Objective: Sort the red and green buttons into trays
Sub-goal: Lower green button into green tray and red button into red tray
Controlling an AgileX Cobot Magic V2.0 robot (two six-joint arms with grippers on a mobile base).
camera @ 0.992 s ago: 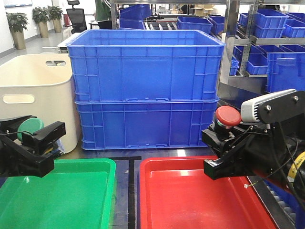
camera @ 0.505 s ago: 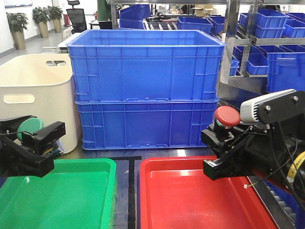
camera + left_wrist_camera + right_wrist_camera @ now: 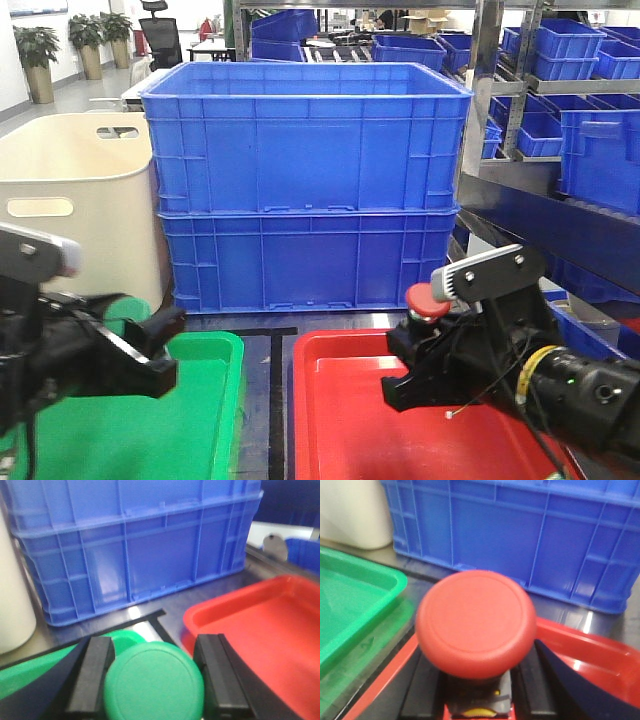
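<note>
Two stacked blue crates stand behind two trays, one green, one red. Left gripper clamps the single green button over the green tray; right gripper clamps the single red button over the red tray.

In the left wrist view, the green button between the fingers of the left claw shows only its cap, cut by the bottom edge, and its body is hidden beneath. The red button in the right claw hides most of its black body under its cap. From the front, the left claw covers most of the green button. The red tray runs off the bottom edge below the right claw.
</note>
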